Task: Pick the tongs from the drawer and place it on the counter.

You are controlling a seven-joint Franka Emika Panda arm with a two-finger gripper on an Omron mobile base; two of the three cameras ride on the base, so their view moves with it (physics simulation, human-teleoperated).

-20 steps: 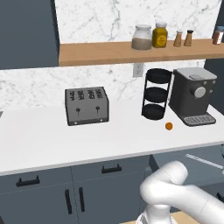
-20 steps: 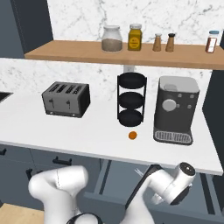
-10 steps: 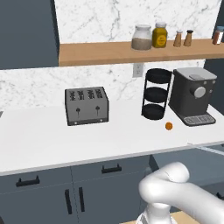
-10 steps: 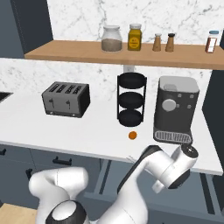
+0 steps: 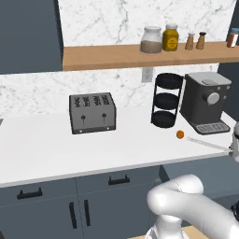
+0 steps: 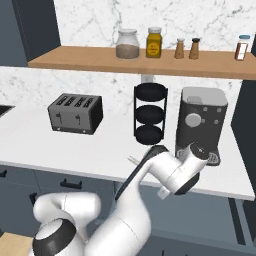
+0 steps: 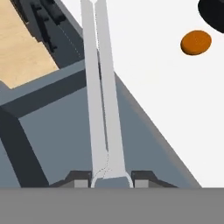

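We hold the tongs [image 7: 103,87] clamped at their hinged end between our closed fingers [image 7: 142,177], the arms pointing straight ahead over the open drawer [image 7: 65,131], lifted clear so we can swing them onto the white counter [image 7: 175,109] alongside.

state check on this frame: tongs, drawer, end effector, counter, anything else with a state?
tongs: held at hinge end, arms closed, lifted.
end effector: shut on tongs.
drawer: open, under the tongs.
counter: no tongs on it yet.
small orange ball: resting on counter by coffee machine.
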